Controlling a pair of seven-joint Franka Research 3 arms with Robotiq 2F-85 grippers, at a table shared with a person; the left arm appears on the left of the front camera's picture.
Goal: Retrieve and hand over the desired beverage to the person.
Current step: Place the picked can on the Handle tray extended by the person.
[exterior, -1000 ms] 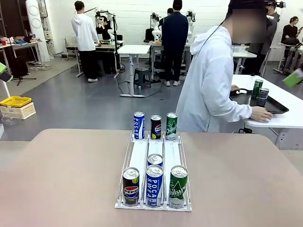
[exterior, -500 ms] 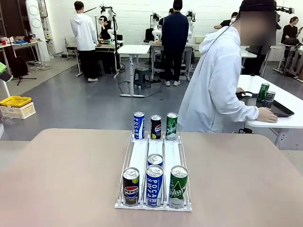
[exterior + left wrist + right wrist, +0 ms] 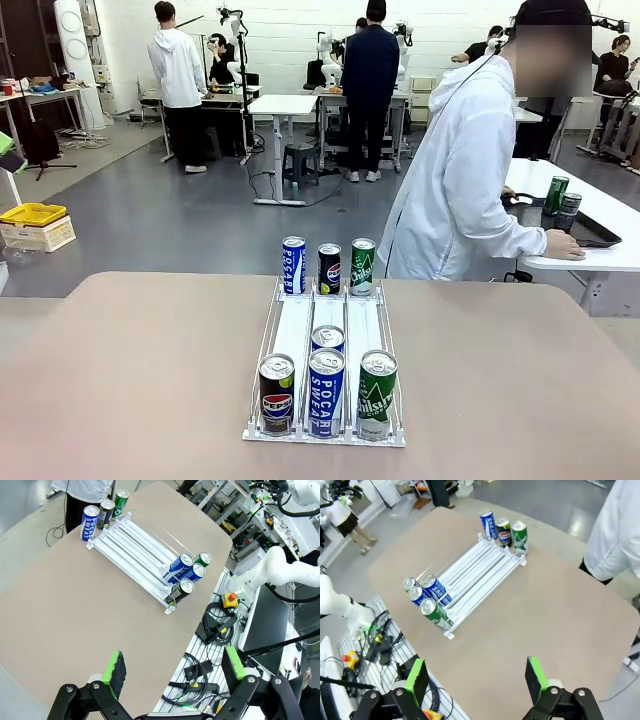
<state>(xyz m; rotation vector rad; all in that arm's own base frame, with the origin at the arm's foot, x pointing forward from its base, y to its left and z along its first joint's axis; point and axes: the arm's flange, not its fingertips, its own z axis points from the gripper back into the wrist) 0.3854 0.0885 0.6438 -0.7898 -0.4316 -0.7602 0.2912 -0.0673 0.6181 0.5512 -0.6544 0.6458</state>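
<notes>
beverage cans sit in a white three-lane rack (image 3: 325, 380) mid table (image 3: 120, 380): near end holds a pepsi can (image 3: 277, 394), a pocari sweat can (image 3: 326, 392) and a green chilsung can (image 3: 377, 394), with another can (image 3: 328, 338) just behind the pocari. far end has three more cans (image 3: 328, 267) upright. left gripper (image 3: 172, 672) and right gripper (image 3: 476, 677) hang high over the table, jaws wide, holding nothing. the person (image 3: 460, 190) stands past the far edge, turned to a side table, hand (image 3: 565, 245) flat by a black tray (image 3: 590, 232).
</notes>
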